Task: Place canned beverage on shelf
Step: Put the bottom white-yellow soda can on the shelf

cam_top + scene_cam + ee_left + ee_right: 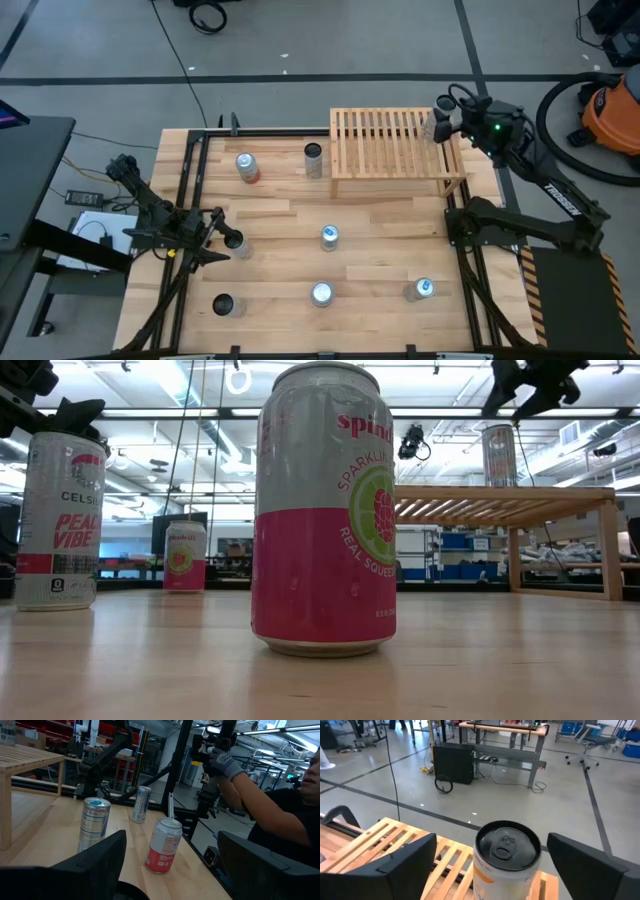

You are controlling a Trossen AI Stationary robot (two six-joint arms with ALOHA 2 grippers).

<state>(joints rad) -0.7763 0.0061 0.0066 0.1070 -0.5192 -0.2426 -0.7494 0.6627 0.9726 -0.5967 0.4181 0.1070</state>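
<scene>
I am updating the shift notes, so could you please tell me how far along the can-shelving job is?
Done: one can stands upright on the shelf, at its right end.

In hand: the right gripper sits around that can with jaws wide and clear of its sides. The left gripper is low over a can at the table's left side; a grip cannot be confirmed.

Left: six more cans stand on the table, including the spindrift can.

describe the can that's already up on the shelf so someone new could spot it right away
Find the light-wood slatted shelf at the table's far edge, right of centre. The can stands upright at the rack's far right corner, between the right gripper's open fingers. It is the only can raised on the slats; every other can stands on the tabletop.
</scene>
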